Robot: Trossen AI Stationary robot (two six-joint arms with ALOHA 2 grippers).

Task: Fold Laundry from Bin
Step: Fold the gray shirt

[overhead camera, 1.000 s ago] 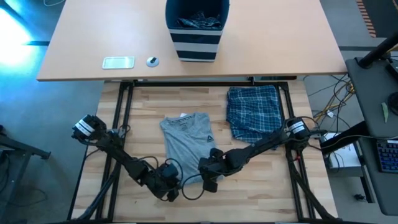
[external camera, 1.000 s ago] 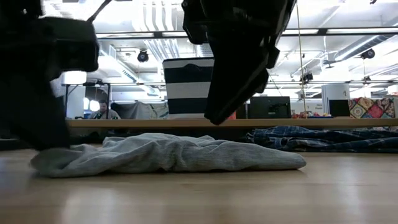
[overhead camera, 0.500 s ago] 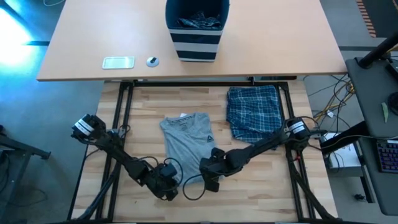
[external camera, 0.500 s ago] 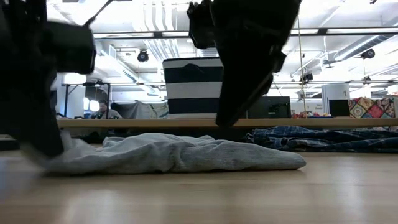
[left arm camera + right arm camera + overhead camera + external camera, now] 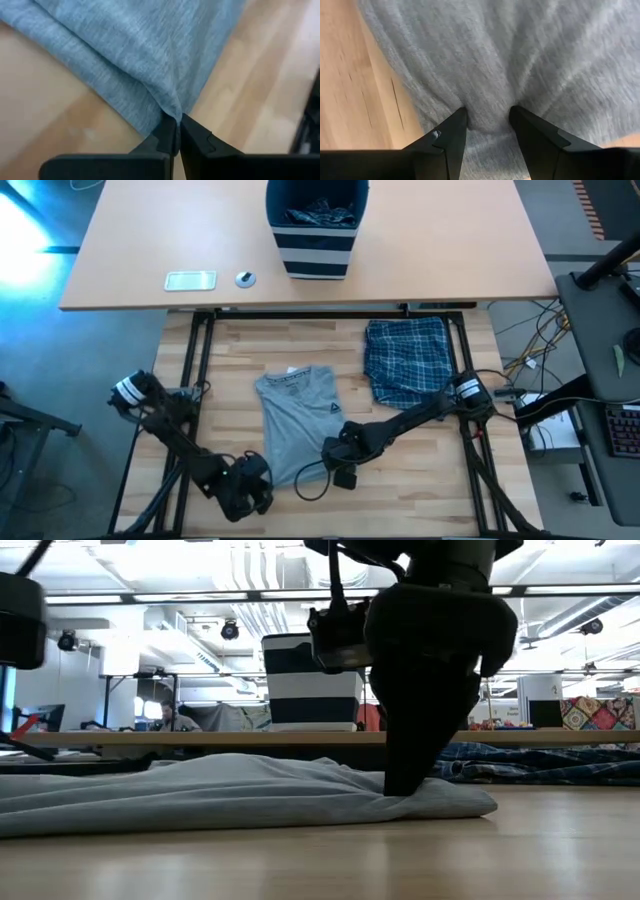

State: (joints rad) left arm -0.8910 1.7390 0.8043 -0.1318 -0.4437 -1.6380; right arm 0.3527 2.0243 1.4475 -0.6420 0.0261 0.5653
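The grey T-shirt (image 5: 298, 420) lies flat on the wooden table, collar toward the far edge. My left gripper (image 5: 254, 480) is at its near left corner, shut on the cloth (image 5: 165, 95). My right gripper (image 5: 340, 460) stands open on the shirt's near right corner (image 5: 440, 798), one finger on either side of a low ridge of cloth (image 5: 487, 117). Folded plaid shorts (image 5: 408, 362) rest to the right of the shirt. The striped bin (image 5: 317, 228) stands on the far desk with more laundry (image 5: 318, 214) inside. My left gripper pinches the shirt's near left corner (image 5: 172, 114) between its two shut fingers, slanting down from the near left. The cloth runs away from the fingertips in a fold, drawn into a crease, and the rest lies on the table. My right gripper's open fingertips (image 5: 451, 131) come down from above onto the shirt near its near right corner (image 5: 405, 788). Creases in the cloth run toward the gap between them. The shirt lies on the table beneath.
On the far desk (image 5: 450, 250) lie a flat pale device (image 5: 190, 280) and a small round thing (image 5: 245, 278). Bare wood (image 5: 420, 480) shows near and right of the shirt. The low view shows the room beyond the table, with a seated person (image 5: 165, 718).
My left gripper has shut on the shirt's near left corner and gone toward the table's near left, drawing that side of the shirt out flatter and longer. My right gripper has come down onto the shirt's near right part with its fingers the same width apart.
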